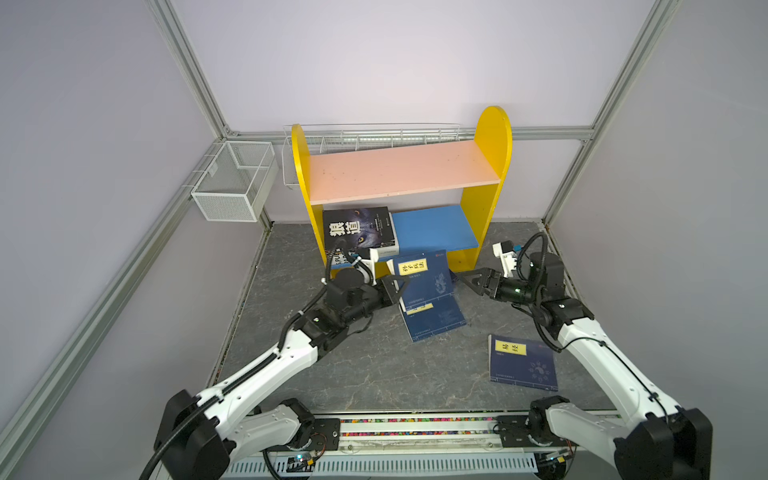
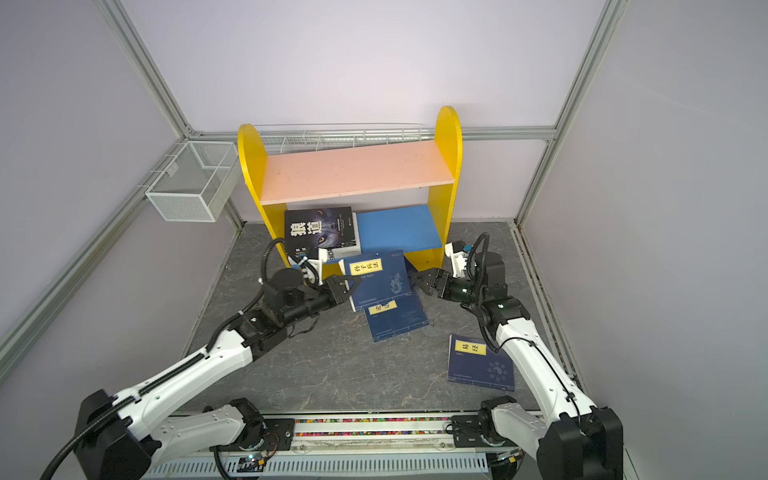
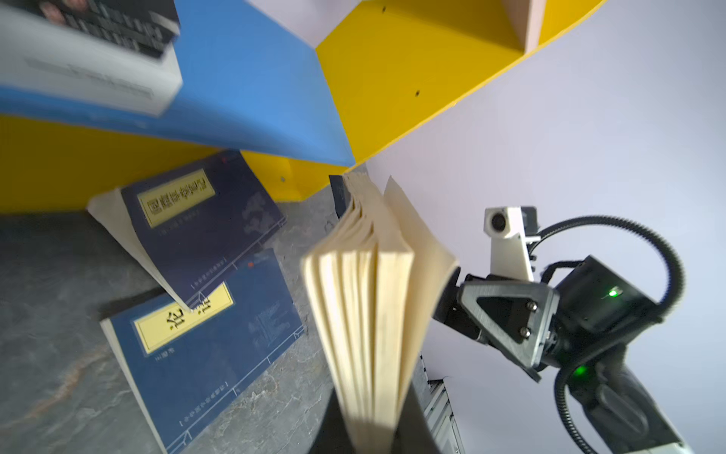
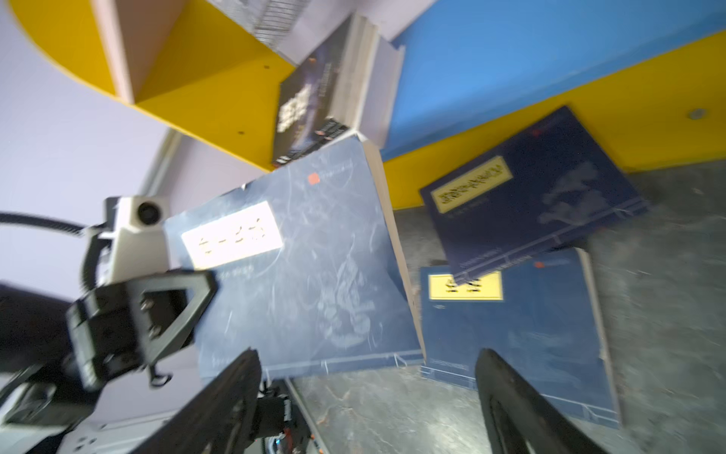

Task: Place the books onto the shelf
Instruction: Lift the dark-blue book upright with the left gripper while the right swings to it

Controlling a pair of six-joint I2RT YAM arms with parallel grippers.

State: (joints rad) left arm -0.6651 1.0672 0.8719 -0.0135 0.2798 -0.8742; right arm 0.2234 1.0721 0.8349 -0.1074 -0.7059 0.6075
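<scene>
My left gripper (image 1: pixel 397 286) (image 3: pixel 373 426) is shut on the edge of a navy blue book (image 1: pixel 424 272) (image 3: pixel 369 295) (image 4: pixel 306 267), which it holds lifted and tilted before the shelf (image 1: pixel 403 170). My right gripper (image 1: pixel 464 277) (image 4: pixel 365 365) stands open at that book's right edge, nothing between its fingers. A black book (image 1: pixel 357 230) (image 4: pixel 310 98) lies on a white book (image 1: pixel 384 249) on the blue lower board (image 1: pixel 436 228). A second navy book (image 1: pixel 436 320) (image 3: pixel 220 353) lies on the floor. A third (image 3: pixel 204 228) (image 4: pixel 530 196) leans against the shelf's base. One more (image 1: pixel 523 361) lies at the right.
A white wire mesh basket (image 1: pixel 232 180) hangs on the left wall frame. A long wire basket (image 1: pixel 374 135) runs behind the shelf. The pink upper board carries nothing. Aluminium frame posts and walls close in the grey floor (image 1: pixel 374 374).
</scene>
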